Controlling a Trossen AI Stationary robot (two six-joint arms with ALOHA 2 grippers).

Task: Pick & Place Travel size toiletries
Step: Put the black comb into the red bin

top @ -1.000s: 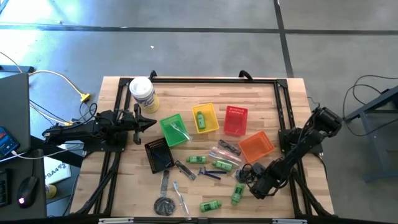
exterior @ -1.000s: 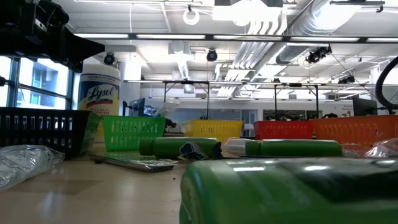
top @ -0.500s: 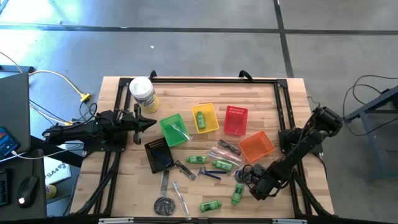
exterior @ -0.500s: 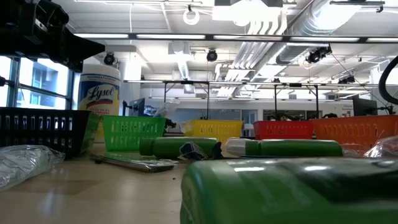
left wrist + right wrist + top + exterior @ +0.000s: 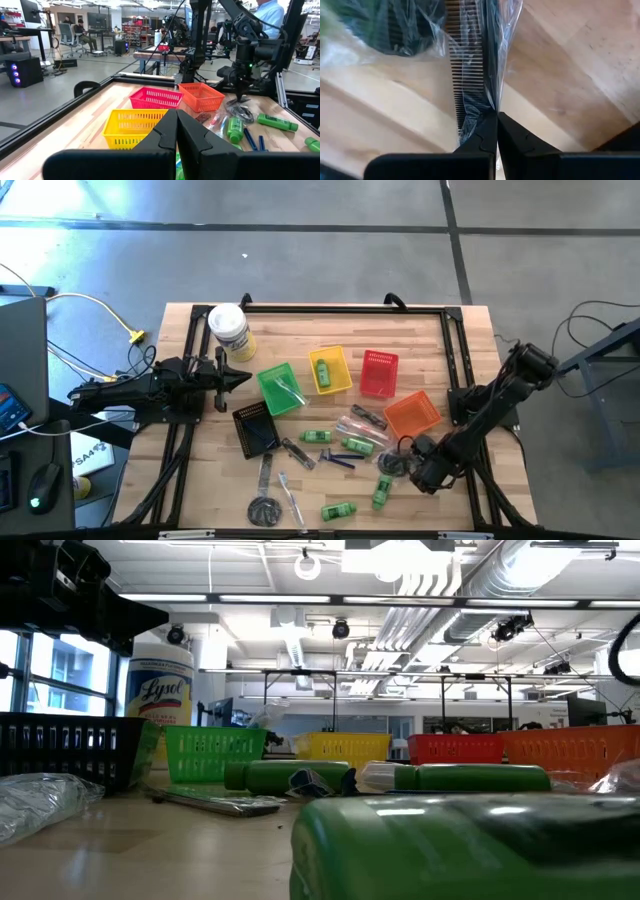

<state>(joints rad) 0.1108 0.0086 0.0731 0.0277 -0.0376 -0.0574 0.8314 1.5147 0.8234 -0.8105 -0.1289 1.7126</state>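
comb (image 5: pixel 470 75) cut off by frame edge, wrapper blurred

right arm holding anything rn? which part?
Right end effector is shut on the wrapped black comb, pinching one end of it through its clear wrap.

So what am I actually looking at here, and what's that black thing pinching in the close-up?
It is a robot with two dark arms at a wooden table, each ending in a two-finger gripper. One picture looks straight down from above, one looks level across the tabletop, and two come from cameras on the arms' wrists. The left gripper waits shut near the green basket. Other small baskets stand beside it: yellow, red, orange, black. Green mini bottles and a blue razor lie scattered. In the close-up, the right gripper is shut on a comb in clear wrapping.
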